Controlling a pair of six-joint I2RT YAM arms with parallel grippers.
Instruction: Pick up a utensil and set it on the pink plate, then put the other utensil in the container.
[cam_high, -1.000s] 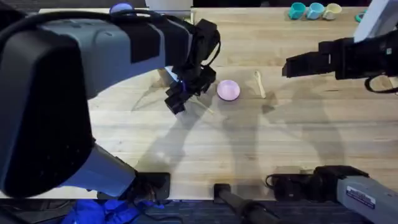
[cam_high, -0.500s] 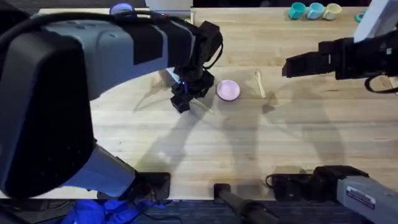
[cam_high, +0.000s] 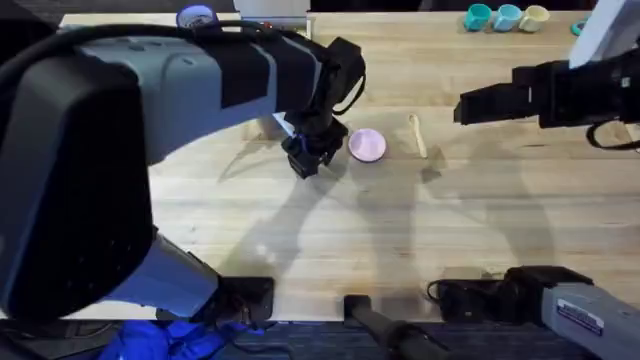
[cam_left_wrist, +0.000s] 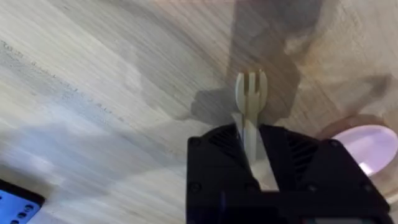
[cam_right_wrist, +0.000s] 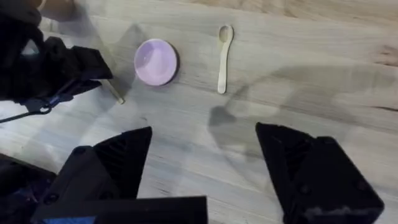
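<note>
Fork (cam_left_wrist: 251, 93): in the left wrist view, between the closing fingers of my left pincer (cam_left_wrist: 252, 158), tines over the counter (cam_left_wrist: 93, 93), pink plate (cam_left_wrist: 367, 144) beside. Overhead: left pincer (cam_high: 308, 158) just beside plate, spoon (cam_high: 416, 134) lying past it. Right wrist view: right pincer (cam_right_wrist: 202, 165) released, hanging above counter.

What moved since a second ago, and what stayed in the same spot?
The left gripper, closing on the fork, slid toward the pink plate and now sits right beside it. The plate, the spoon and the open right gripper stayed put.
</note>
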